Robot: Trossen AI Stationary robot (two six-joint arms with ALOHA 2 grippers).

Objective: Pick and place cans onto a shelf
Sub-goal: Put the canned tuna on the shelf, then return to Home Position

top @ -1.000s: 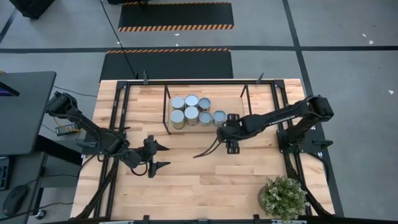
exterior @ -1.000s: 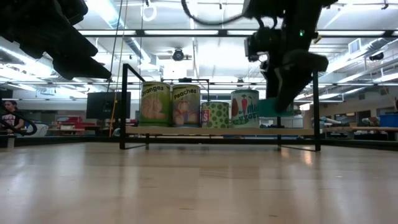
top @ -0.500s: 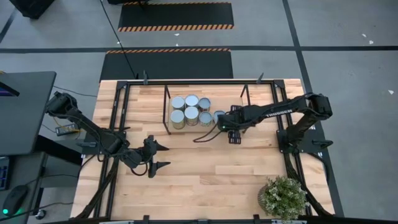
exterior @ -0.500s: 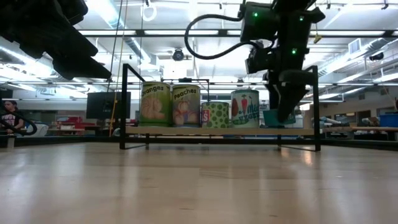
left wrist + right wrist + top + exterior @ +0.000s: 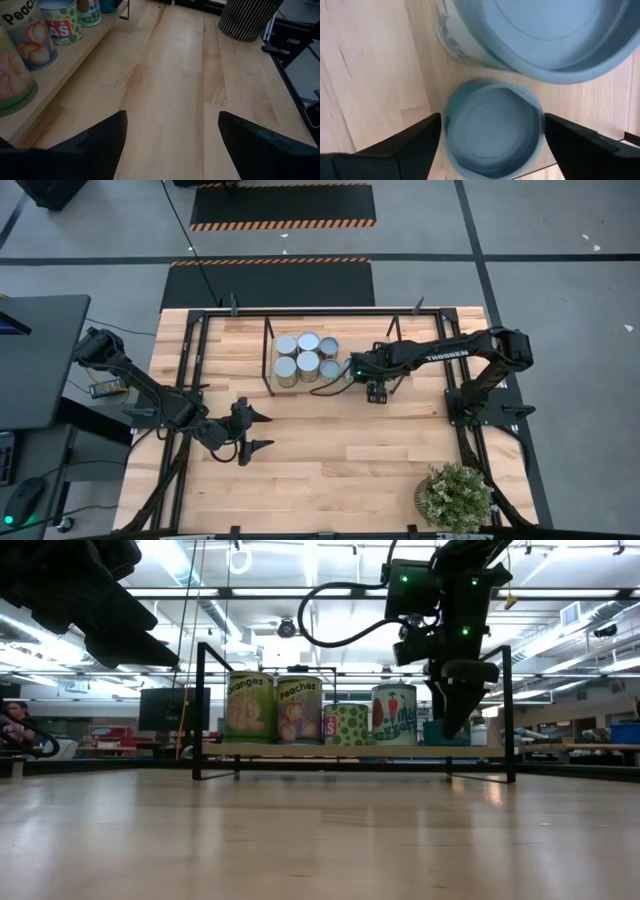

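Note:
The shelf (image 5: 350, 751), a low frame of thin dark rods with a light wood board, stands at the table's far middle. Several cans (image 5: 308, 356) stand on it in two rows. In the low view they show as a row of labelled cans (image 5: 299, 710). A small teal can (image 5: 492, 132) stands on the board beside a taller can (image 5: 394, 715). My right gripper (image 5: 492, 117) points down over the small can, open, one finger close on each side. Nearer the front left, my left gripper (image 5: 270, 431) is open over bare wood with nothing between its fingers. My right gripper's fingers (image 5: 427, 137) stand close against the small can's round side (image 5: 449, 135), coming from above. I cannot tell whether they touch it. The can stands upright with its base on the shelf board (image 5: 432, 732).
A potted plant (image 5: 455, 498) stands at the table's near right corner; its striped pot (image 5: 247, 17) shows in the left wrist view. Black rails (image 5: 190, 360) run along the table's edges. Bare wood (image 5: 340, 450) lies between the shelf and the near edge.
My right gripper has carried the small teal can toward the table's far edge and down. The can hung a little above the shelf board a second ago. It now stands on the board beside the taller can.

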